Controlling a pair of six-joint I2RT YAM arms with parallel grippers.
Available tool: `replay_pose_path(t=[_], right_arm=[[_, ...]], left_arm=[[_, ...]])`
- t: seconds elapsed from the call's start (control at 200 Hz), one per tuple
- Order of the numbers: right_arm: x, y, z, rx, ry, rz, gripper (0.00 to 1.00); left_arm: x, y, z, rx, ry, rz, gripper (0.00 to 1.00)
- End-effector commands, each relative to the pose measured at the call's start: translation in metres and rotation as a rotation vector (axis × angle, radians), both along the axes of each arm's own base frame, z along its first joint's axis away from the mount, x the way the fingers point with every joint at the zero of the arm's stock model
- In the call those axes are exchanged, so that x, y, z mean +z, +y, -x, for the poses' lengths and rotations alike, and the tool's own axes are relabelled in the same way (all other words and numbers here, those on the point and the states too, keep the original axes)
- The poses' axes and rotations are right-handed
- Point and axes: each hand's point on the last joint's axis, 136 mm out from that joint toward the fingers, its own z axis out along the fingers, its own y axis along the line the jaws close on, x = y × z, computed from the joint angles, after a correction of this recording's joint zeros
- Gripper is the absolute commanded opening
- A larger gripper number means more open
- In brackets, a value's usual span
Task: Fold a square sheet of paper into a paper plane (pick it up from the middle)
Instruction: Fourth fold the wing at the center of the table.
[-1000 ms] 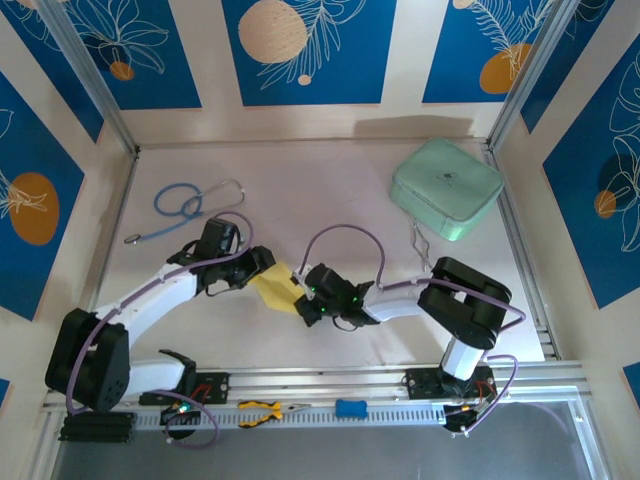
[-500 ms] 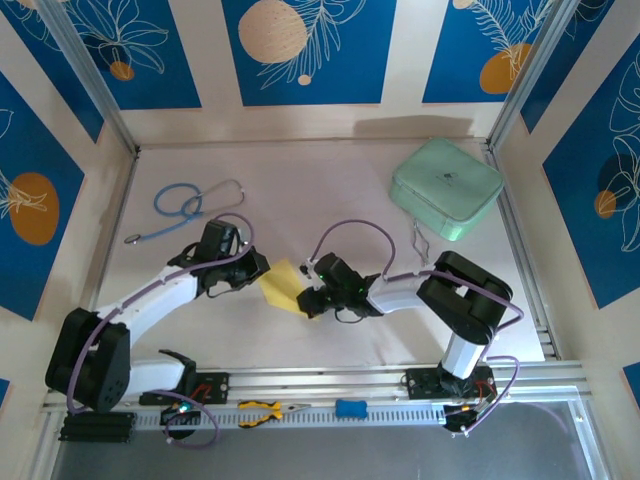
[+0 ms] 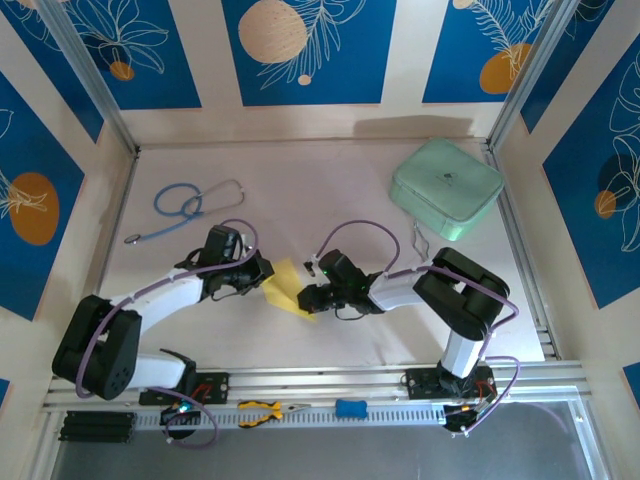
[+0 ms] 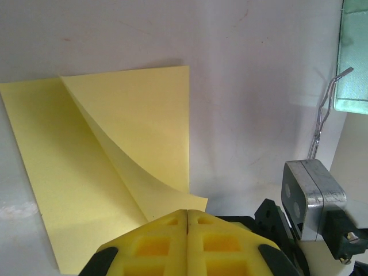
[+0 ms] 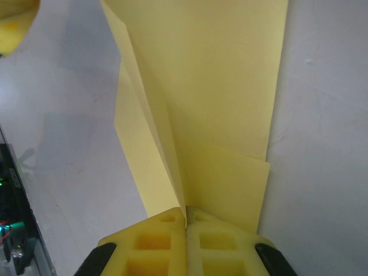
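The pale-yellow sheet of paper lies partly folded on the white table between my two grippers. In the left wrist view the paper shows a diagonal crease and one flap curling up off the table. My left gripper is shut, its yellow pads pressed together at the paper's near edge with the paper most likely between them. My right gripper is shut on the paper: in the right wrist view a raised fold of the paper runs straight into the seam between the pads.
A mint-green case sits at the back right, with a bent metal wire in front of it. A blue stethoscope lies at the back left. Yellow-handled pliers and a small blue block rest on the front rail.
The right gripper has turned in place. The left gripper has shifted a little toward the middle and down, staying at the paper's left edge.
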Motion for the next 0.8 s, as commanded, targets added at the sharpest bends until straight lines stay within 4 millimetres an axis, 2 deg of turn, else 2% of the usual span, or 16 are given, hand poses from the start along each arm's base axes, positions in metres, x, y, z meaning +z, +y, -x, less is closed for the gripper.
replay_pose_path(t=[0.0, 0.26, 0.58, 0.79], right_arm=[[-0.003, -0.002, 0.003, -0.032, 0.066, -0.019, 0.06], [-0.008, -0.006, 0.003, -0.076, 0.097, -0.033, 0.05], [-0.013, -0.01, 0.003, -0.104, 0.114, -0.014, 0.05], [-0.017, -0.014, 0.003, -0.126, 0.127, -0.009, 0.05]], left_arm=[[-0.006, -0.008, 0.004, -0.015, 0.02, 0.036, 0.04], [-0.025, -0.012, 0.006, -0.019, 0.057, 0.018, 0.02], [-0.059, -0.006, 0.021, -0.012, 0.141, -0.021, 0.0], [-0.075, 0.0, 0.029, -0.004, 0.174, -0.049, 0.0]])
